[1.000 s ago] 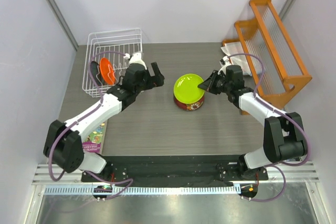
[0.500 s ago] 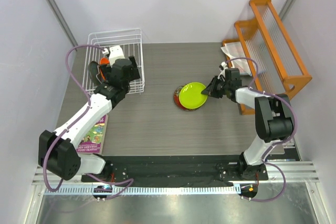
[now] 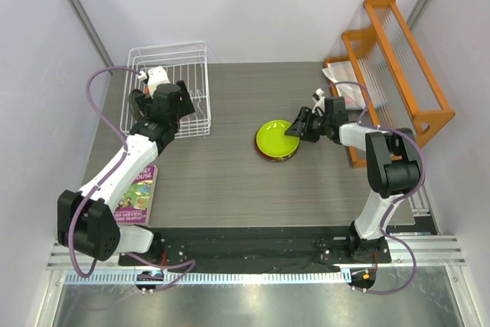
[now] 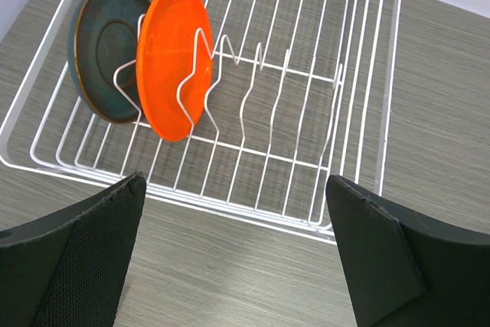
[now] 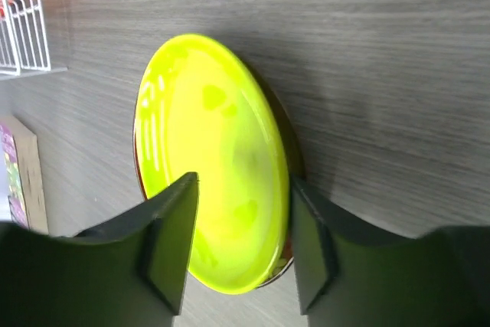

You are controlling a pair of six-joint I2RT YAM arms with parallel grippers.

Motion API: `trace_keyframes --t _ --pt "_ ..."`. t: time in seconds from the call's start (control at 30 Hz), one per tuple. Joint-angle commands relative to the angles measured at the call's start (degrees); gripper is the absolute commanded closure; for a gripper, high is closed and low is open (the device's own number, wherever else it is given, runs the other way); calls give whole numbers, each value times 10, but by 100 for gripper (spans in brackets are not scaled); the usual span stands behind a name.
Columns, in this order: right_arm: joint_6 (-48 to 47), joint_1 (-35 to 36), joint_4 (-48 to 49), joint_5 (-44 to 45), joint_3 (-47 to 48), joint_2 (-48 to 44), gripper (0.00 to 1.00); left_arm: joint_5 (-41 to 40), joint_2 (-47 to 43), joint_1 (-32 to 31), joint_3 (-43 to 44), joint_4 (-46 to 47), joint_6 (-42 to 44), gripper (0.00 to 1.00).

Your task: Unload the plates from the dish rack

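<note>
glossy lime plate (image 5: pixel 210 158), metal wire rack (image 4: pixel 291 112)

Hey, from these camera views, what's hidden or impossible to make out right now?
Top view: the left claw mostly covers the orange plate and teal plate in the dish rack.
Top and right wrist views: the lime green plate hides most of the dark red plate; pattern mostly unseen.
Right wrist view: unclear whether the right claw touches the lime green plate.
Top view: booklet print too small, partly under the left arm.
</note>
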Motion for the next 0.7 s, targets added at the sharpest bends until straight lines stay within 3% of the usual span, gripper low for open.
trace_keyframes --t 0.0,0.03,0.23,0.37,0.67 --pt "-38 13 -42 -5 27 -30 36 22 15 17 8 10 -13 1" --pt "-47 20 -84 6 31 -36 31 24 16 19 8 10 -13 1" --pt "-90 54 -183 195 60 -76 30 33 38 30 22 7 -14 0" --pt "-94 61 -197 289 51 -118 30 34 57 48 29 7 -15 0" --pt "-111 63 -208 295 42 -215 25 21 115 108 67 46 10 1"
